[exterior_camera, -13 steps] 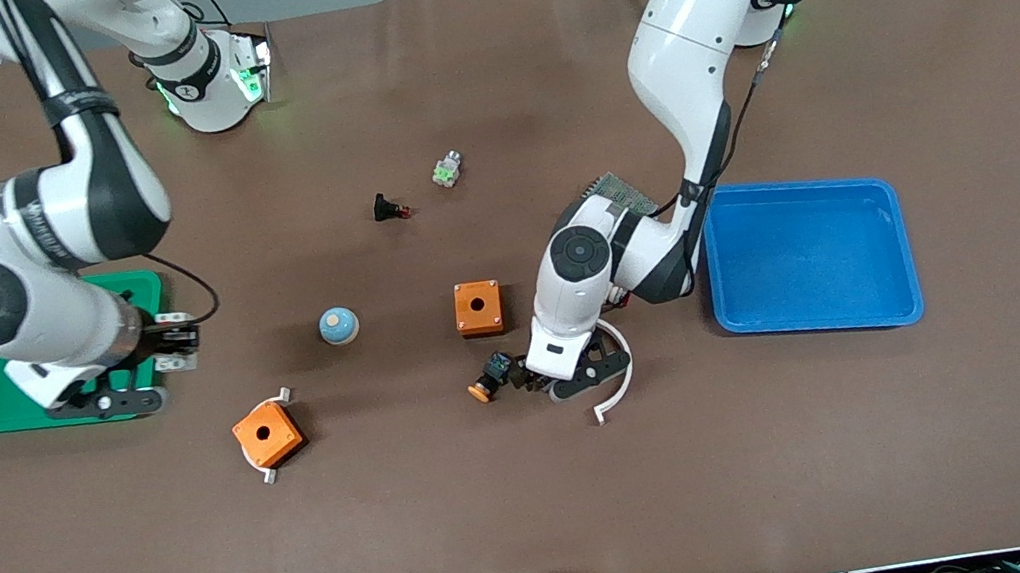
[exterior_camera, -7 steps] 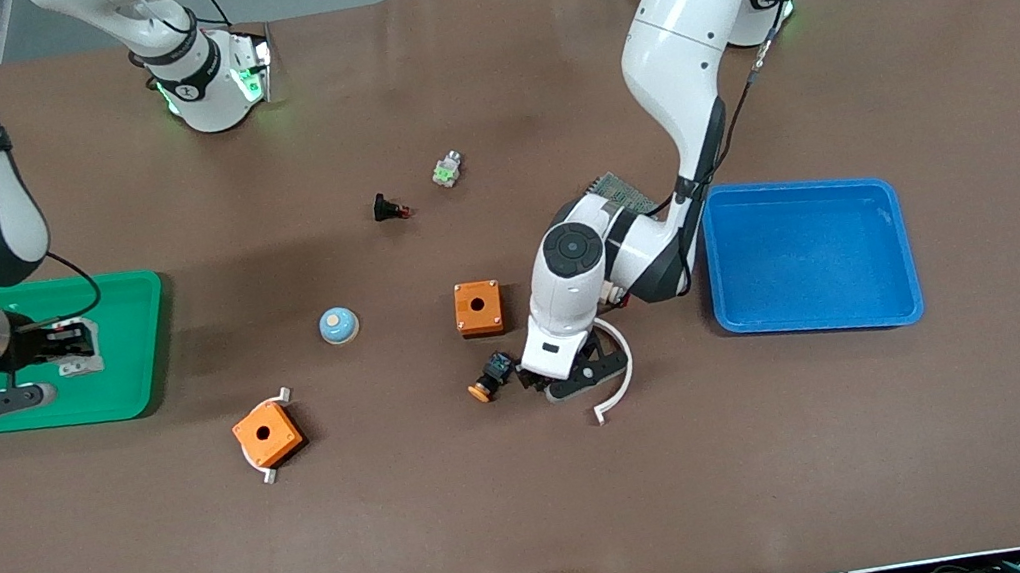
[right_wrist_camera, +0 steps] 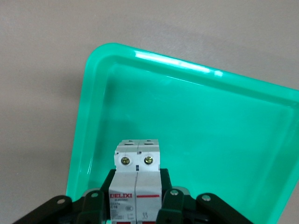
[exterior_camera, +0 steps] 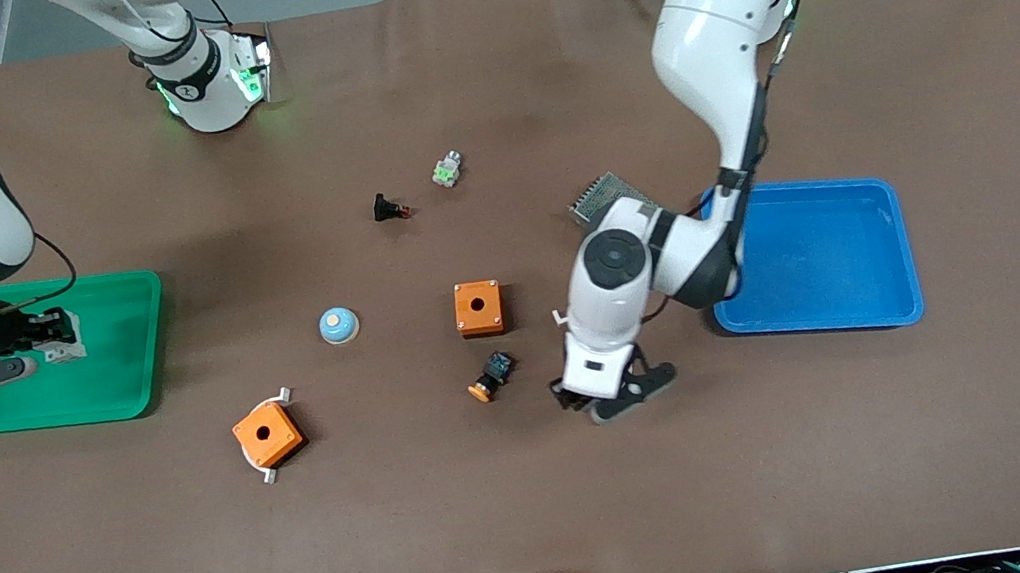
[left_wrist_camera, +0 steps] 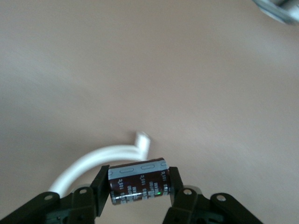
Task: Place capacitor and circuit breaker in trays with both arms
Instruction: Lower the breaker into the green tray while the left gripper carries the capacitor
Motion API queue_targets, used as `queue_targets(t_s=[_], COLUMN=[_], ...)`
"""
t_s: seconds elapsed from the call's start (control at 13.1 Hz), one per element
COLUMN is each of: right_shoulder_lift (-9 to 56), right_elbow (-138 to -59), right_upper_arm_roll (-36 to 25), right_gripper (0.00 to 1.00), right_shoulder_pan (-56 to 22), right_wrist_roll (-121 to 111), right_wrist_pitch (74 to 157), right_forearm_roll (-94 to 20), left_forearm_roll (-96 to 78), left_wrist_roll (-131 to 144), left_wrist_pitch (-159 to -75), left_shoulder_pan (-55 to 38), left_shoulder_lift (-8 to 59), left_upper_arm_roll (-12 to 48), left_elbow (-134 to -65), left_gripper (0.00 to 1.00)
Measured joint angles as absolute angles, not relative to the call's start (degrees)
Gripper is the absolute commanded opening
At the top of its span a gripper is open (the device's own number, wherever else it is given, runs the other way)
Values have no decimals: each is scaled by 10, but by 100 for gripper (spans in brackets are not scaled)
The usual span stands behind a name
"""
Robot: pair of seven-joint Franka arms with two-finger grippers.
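My right gripper [exterior_camera: 33, 344] is shut on the circuit breaker [exterior_camera: 63, 338], a white-grey block, and holds it over the green tray [exterior_camera: 105, 382]. In the right wrist view the breaker [right_wrist_camera: 136, 175] sits upright between the fingers [right_wrist_camera: 170, 198], above the tray's floor [right_wrist_camera: 201, 121]. My left gripper [exterior_camera: 600, 401] is above the table between the black-and-blue part and the blue tray [exterior_camera: 809, 257]. In the left wrist view it is shut on the capacitor [left_wrist_camera: 138, 181], a dark brown cylinder with a grey stripe, held crosswise between the fingers [left_wrist_camera: 100, 186]. The capacitor is hidden in the front view.
A white curved strip [left_wrist_camera: 93, 161] lies on the table under the left gripper. Two orange boxes [exterior_camera: 478, 308] [exterior_camera: 266, 435], a black-and-blue part with an orange cap [exterior_camera: 492, 375], a blue dome [exterior_camera: 338, 325], a black red-tipped part [exterior_camera: 388, 209], a green-white part [exterior_camera: 446, 171] and a finned metal part [exterior_camera: 603, 195] lie about.
My right gripper carried the circuit breaker from the tray's edge to over the tray, toward the right arm's end. My left gripper rose and moved away from the black-and-blue part, holding the capacitor.
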State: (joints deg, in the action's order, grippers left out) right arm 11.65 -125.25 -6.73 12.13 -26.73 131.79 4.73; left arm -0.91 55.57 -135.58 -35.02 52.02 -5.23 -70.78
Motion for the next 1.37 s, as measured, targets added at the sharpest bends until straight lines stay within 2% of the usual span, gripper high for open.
queue_targets(t_s=[0.38,0.46,0.61,0.69,0.76,0.84,1.14,1.37], right_shoulder_lift=[171,178,186,188,189,189,189,176], right_elbow=[-1264,-1264,-1264,-1264,-1263,-1263,-1258,-1234], right_upper_arm_roll=[-67,-67,-67,-67,-67,-66,-65,-59], right_gripper=[7,12,32,36,70,100,100,100], right_shoulder_pan=[122,123,123,124,124,124,124,124], right_wrist_roll=[-267,-267,-267,-267,-267,-267,-267,-267], right_wrist_pitch=[1382,1390,1400,1404,1407,1408,1406,1368], right_forearm_roll=[47,47,47,47,47,47,47,47], left_forearm_roll=[-11,-11,-12,-12,-13,-13,-13,-13], left_wrist_roll=[373,328,236,191,153,113,-22,-35], left_wrist_pitch=[-1171,-1138,-1073,-1042,-1018,-1003,-1000,-1056], left_shoulder_pan=[-261,-239,-195,-169,-144,-118,-25,-10], left_shoulder_lift=[471,465,456,451,447,439,376,357], left_upper_arm_roll=[-35,-28,-21,-14,-7,1,23,34], left_elbow=[-732,-745,-763,-771,-780,-796,-903,-968], left_gripper=[1,1,1,1,1,1,4,11])
